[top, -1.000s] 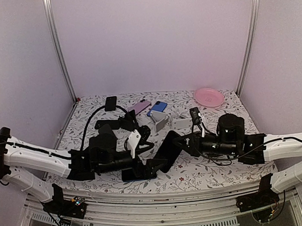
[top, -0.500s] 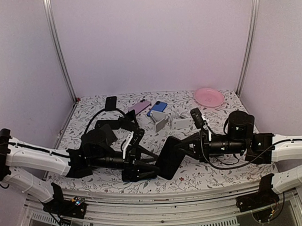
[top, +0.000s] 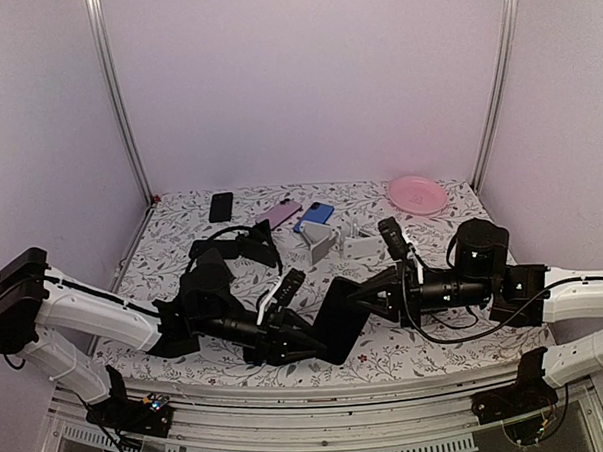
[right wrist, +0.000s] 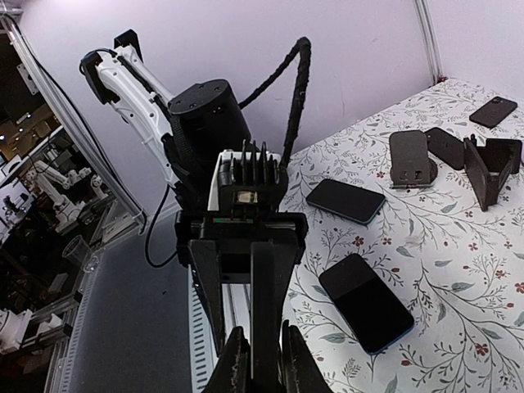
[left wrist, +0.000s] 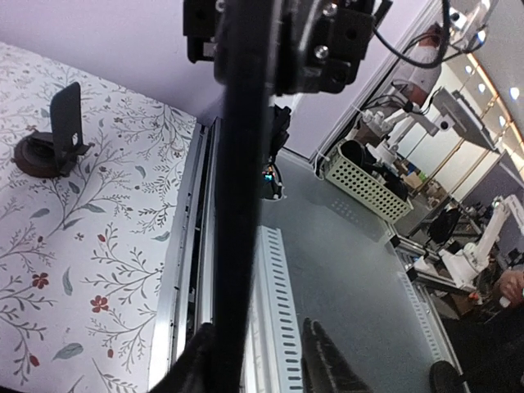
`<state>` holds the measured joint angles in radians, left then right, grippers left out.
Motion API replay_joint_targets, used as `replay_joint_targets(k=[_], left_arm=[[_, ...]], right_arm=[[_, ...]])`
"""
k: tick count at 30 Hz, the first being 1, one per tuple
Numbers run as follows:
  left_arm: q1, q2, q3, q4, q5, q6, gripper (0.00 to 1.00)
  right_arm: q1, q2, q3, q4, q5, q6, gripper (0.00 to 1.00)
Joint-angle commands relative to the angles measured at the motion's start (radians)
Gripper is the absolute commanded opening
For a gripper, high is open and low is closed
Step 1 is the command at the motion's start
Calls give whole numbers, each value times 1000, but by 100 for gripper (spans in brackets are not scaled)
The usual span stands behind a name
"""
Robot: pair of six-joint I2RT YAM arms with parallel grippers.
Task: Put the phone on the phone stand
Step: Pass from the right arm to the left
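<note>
Two claws meet on one black phone (top: 338, 319), which hangs in the air above the near side of the table (top: 181, 216), touching no stand. The right gripper (right wrist: 262, 360) has its fingers pressed together on the phone's thin edge, a firm pinch. The left gripper (left wrist: 258, 364) straddles the opposite edge with its jaws spread. One finger looks to lie against the phone and the other stands off with a gap, though its wrist view is so steep that I would not swear to the contact.

It reads to me as a hand-over. To do it well, the left jaws should come square onto both faces and bite fully before the right pinch loosens, so the phone neither twists nor drops. Neither arm should pull while both hold it.

Farther back stands a grey phone stand (top: 320, 243), with a second grey stand (top: 360, 245) just beside it. I cannot tell which is meant. The phone will want to go in tilted back, with its lower edge set on the ledge.
</note>
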<state>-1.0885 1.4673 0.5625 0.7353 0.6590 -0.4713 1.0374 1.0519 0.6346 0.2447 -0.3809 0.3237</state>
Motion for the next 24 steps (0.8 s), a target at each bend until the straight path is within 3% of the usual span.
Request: replay_joint_targets(k=[1, 6, 7, 8, 13, 16, 18, 24], left_arm=[[7, 10, 18, 78, 40, -13, 26], [6, 18, 26, 88, 33, -10, 1], [6, 16, 28, 86, 24, -10, 0], [5, 14, 28, 86, 11, -9, 0], [-21, -32, 32, -16, -183, 60, 0], [-52, -49, 69, -124, -379, 116, 0], [-66, -48, 87, -161, -484, 141, 0], [-148, -15, 142, -231, -770, 240, 0]], right_arm=[[-4, 1, 64, 33, 1, -13, 3], [-2, 36, 96, 8, 35, 3, 11], [-2, 40, 99, -1, 53, 12, 14], [-2, 45, 105, -9, 75, 18, 21], [-2, 37, 110, -75, 275, 92, 76], [0, 20, 103, -105, 384, 169, 93], [7, 14, 93, -109, 441, 230, 100], [41, 37, 88, -127, 600, 384, 99]])
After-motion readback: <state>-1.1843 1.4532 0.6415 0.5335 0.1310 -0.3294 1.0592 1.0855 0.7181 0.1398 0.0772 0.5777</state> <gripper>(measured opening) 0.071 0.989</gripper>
